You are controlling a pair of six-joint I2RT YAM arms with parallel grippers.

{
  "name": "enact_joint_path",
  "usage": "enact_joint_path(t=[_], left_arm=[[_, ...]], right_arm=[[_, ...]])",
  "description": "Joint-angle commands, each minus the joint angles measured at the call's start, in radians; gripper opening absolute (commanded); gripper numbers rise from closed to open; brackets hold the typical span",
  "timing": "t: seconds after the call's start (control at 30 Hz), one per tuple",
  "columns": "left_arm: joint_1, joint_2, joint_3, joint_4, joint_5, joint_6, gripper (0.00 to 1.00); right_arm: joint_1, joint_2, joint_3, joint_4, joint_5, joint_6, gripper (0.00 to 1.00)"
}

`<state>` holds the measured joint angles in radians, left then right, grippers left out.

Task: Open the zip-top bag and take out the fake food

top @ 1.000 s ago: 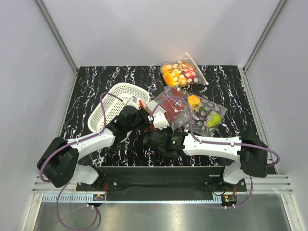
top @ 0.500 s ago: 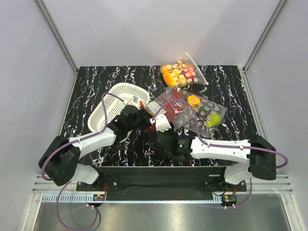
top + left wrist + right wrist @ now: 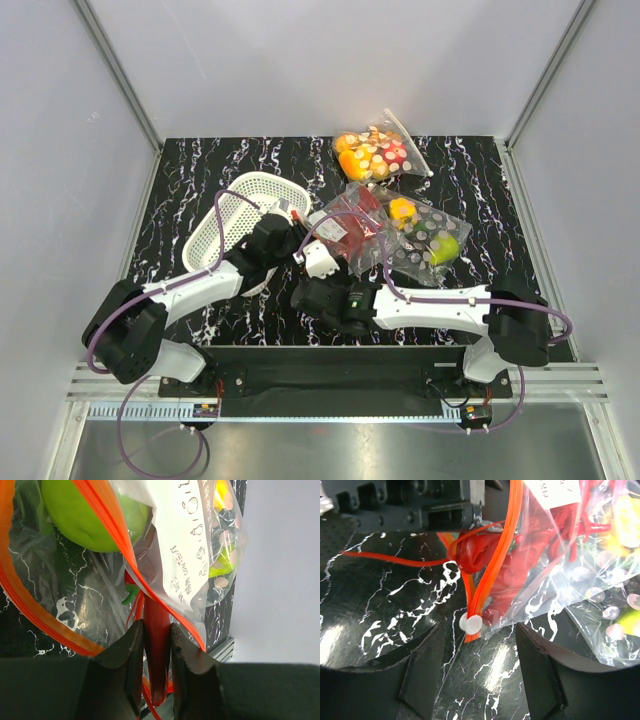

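The zip-top bag lies mid-table, its orange-red zip strip parted into a V that meets at a white end stud. The red lobster fills the bag, and the green apple shows at its mouth. My left gripper is shut on a smooth red piece at that mouth. I cannot tell if this piece is the chili pepper or a lobster part. My right gripper stands open just short of the stud, with only the tabletop between its fingers.
A white basket sits left of the left gripper. One polka-dotted bag lies at the far edge. Another polka-dotted bag lies under the zip-top bag's right side. A thin red strand trails across the tabletop.
My right gripper has opened and let go of the bag's zip corner, and it has drawn back toward the left. The left gripper has kept its hold.
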<state>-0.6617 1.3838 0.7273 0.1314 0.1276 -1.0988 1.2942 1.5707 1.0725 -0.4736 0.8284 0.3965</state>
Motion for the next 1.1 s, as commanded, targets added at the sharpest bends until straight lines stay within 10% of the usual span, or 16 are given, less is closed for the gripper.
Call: enact_joint_path(t=[0.0,0.6,1.07], left_arm=[[0.002,-0.035,0.046,0.034,0.023,0.004,0.00],[0.004,-0.042,0.021,0.050,0.043,-0.012,0.00],[0.079,-0.023,0.023,0.074,0.067,-0.016,0.00]], right_arm=[[0.010,0.025,0.053,-0.037,0.106,0.037,0.65],[0.008,0.026,0.046,-0.068,0.152,0.071,0.00],[0.010,-0.057,-0.057,-0.077,0.054,0.093,0.00]])
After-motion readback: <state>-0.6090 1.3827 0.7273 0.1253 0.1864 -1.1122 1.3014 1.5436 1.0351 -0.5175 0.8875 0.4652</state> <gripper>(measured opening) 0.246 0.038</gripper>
